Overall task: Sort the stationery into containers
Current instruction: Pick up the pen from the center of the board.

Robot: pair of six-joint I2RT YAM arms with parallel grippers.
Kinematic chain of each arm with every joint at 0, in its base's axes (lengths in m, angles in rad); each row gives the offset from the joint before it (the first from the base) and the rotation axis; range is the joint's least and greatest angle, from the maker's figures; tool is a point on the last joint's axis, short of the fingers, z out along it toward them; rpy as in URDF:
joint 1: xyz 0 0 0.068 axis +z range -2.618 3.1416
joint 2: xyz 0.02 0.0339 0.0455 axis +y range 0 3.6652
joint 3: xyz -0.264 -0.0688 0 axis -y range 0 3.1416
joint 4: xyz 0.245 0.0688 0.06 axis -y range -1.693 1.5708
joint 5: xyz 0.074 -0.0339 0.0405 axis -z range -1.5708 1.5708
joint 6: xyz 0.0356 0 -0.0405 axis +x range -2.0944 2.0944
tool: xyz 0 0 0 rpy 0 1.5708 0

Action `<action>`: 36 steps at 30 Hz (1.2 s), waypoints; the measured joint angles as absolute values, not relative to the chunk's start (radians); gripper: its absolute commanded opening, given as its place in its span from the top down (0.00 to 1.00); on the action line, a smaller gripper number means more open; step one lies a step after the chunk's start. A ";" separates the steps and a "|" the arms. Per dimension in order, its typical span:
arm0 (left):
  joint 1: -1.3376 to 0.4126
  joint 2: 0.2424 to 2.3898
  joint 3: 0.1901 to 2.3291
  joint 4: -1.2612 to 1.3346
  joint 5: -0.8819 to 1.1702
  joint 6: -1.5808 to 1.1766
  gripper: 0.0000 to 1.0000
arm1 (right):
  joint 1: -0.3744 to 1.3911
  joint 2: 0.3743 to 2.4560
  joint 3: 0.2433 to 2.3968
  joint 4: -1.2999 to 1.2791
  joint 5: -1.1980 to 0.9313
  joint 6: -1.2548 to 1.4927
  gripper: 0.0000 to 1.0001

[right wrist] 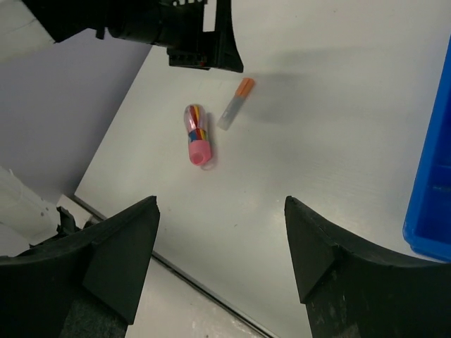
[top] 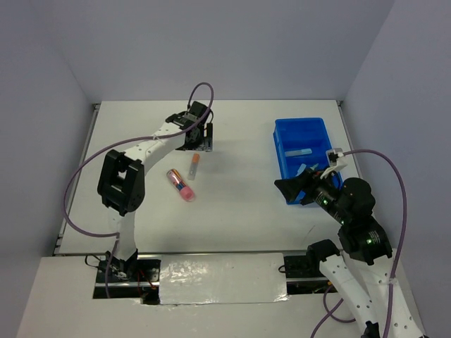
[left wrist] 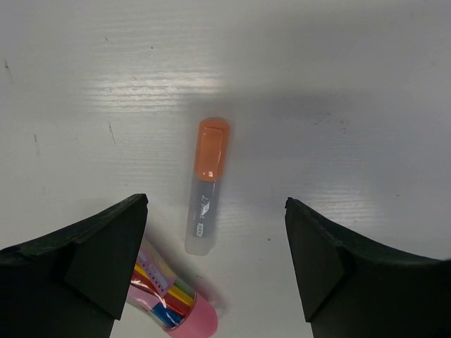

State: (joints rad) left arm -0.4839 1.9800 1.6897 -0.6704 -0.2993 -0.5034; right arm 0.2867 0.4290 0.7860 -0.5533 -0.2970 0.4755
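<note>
Right pincer (right wrist: pixel 220 211): fingers apart, empty, at the blue tray's (top: pixel 303 131) near end.
Pink-capped tube (top: pixel 181 185): lying on the table (top: pixel 239 225).
Orange-capped marker (top: pixel 193 166): just beyond the tube.
Left pincer (left wrist: pixel 215 208): fingers apart, empty, above the marker.

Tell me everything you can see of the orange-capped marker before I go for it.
The marker is short and stubby: an orange cap on a pale, translucent-looking barrel with small white print. It lies flat on the white table, cap on, touched by nothing else. The pink-capped tube lies close by but apart. The left gripper is above it, jaws open.
</note>
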 measured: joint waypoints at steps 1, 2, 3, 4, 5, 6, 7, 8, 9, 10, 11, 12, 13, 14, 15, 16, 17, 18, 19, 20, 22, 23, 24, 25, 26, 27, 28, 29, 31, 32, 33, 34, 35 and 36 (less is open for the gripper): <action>-0.482 1.992 1.685 -0.667 -0.291 -0.500 0.10 | 0.287 0.425 0.788 -0.558 -0.301 0.474 0.21; -0.481 2.001 1.676 -0.662 -0.285 -0.500 0.11 | 0.287 0.421 0.788 -0.562 -0.303 0.473 0.21; -0.481 2.009 1.661 -0.655 -0.278 -0.499 0.14 | 0.288 0.418 0.788 -0.567 -0.305 0.473 0.21; -0.481 2.013 1.642 -0.647 -0.272 -0.500 0.16 | 0.288 0.415 0.788 -0.570 -0.308 0.474 0.21; -0.481 2.015 1.619 -0.642 -0.265 -0.501 0.17 | 0.288 0.413 0.788 -0.571 -0.311 0.474 0.21; -0.481 2.015 1.594 -0.634 -0.260 -0.501 0.19 | 0.288 0.411 0.787 -0.570 -0.314 0.475 0.21; -0.481 2.015 1.571 -0.624 -0.253 -0.500 0.20 | 0.288 0.411 0.786 -0.570 -0.317 0.478 0.21; -0.481 2.015 1.549 -0.620 -0.250 -0.501 0.21 | 0.288 0.411 0.785 -0.570 -0.320 0.479 0.21; -0.481 2.015 1.526 -0.607 -0.244 -0.501 0.21 | 0.288 0.411 0.783 -0.570 -0.324 0.481 0.21; -0.481 2.016 1.509 -0.604 -0.240 -0.501 0.21 | 0.288 0.411 0.780 -0.570 -0.327 0.482 0.21; -0.481 2.019 1.497 -0.600 -0.237 -0.501 0.21 | 0.288 0.411 0.778 -0.570 -0.330 0.482 0.21; -0.481 2.026 1.490 -0.596 -0.236 -0.501 0.22 | 0.288 0.411 0.778 -0.570 -0.331 0.483 0.21; -0.481 2.035 1.486 -0.590 -0.235 -0.501 0.24 | 0.288 0.411 0.778 -0.570 -0.332 0.485 0.21; -0.481 2.046 1.485 -0.582 -0.233 -0.503 0.26 | 0.288 0.411 0.778 -0.570 -0.334 0.486 0.21; -0.481 2.049 1.487 -0.570 -0.228 -0.502 0.36 | 0.288 0.411 0.778 -0.570 -0.334 0.486 0.21; -0.481 2.052 1.488 -0.553 -0.227 -0.504 0.44 | 0.288 0.411 0.778 -0.570 -0.334 0.485 0.20; -0.481 2.056 1.488 -0.544 -0.221 -0.506 0.51 | 0.288 0.411 0.778 -0.571 -0.333 0.485 0.21; -0.480 2.056 1.487 -0.534 -0.214 -0.506 0.63 | 0.288 0.411 0.778 -0.571 -0.333 0.485 0.21; -0.480 2.058 1.487 -0.523 -0.209 -0.508 0.67 | 0.288 0.411 0.778 -0.571 -0.333 0.485 0.20; -0.480 2.058 1.486 -0.515 -0.208 -0.502 0.76 | 0.288 0.411 0.779 -0.570 -0.334 0.485 0.20; -0.482 2.058 1.485 -0.508 -0.206 -0.500 0.88 | 0.288 0.411 0.779 -0.570 -0.339 0.485 0.19; -0.483 2.058 1.483 -0.505 -0.205 -0.501 0.93 | 0.288 0.412 0.779 -0.569 -0.346 0.486 0.19; -0.484 2.057 1.481 -0.501 -0.205 -0.501 1.00 | 0.288 0.414 0.779 -0.566 -0.356 0.487 0.16; -0.486 2.055 1.477 -0.495 -0.204 -0.500 1.00 | 0.288 0.416 0.778 -0.562 -0.361 0.493 0.15; -0.488 2.047 1.464 -0.480 -0.201 -0.500 1.00 | 0.288 0.420 0.775 -0.552 -0.363 0.502 0.14; -0.494 2.035 1.447 -0.463 -0.195 -0.500 1.00 | 0.288 0.422 0.769 -0.538 -0.364 0.506 0.14; -0.502 2.022 1.428 -0.447 -0.186 -0.499 1.00 | 0.288 0.425 0.760 -0.522 -0.364 0.517 0.14; -0.517 2.000 1.397 -0.423 -0.172 -0.499 1.00 | 0.288 0.432 0.749 -0.508 -0.363 0.530 0.14; -0.563 1.940 1.320 -0.384 -0.151 -0.496 1.00 | 0.288 0.461 0.727 -0.477 -0.359 0.561 0.13; -0.596 1.897 1.280 -0.368 -0.144 -0.495 1.00 | 0.288 0.477 0.715 -0.461 -0.351 0.577 0.13; -0.626 1.858 1.250 -0.356 -0.131 -0.493 1.00 | 0.288 0.488 0.704 -0.448 -0.339 0.593 0.13; -0.659 1.808 1.219 -0.329 -0.118 -0.487 1.00 | 0.288 0.495 0.692 -0.437 -0.321 0.616 0.13; -0.693 1.755 1.197 -0.315 -0.102 -0.480 1.00 | 0.288 0.497 0.685 -0.429 -0.307 0.632 0.13; -0.724 1.697 1.168 -0.268 -0.078 -0.474 1.00 | 0.288 0.499 0.678 -0.418 -0.281 0.651 0.13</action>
State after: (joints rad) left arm -0.7242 1.6966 1.1675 -0.2684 -0.0784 -0.4744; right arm 0.2882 0.4992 0.6785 -0.4175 -0.2813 0.6514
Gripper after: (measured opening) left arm 0.385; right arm 0.870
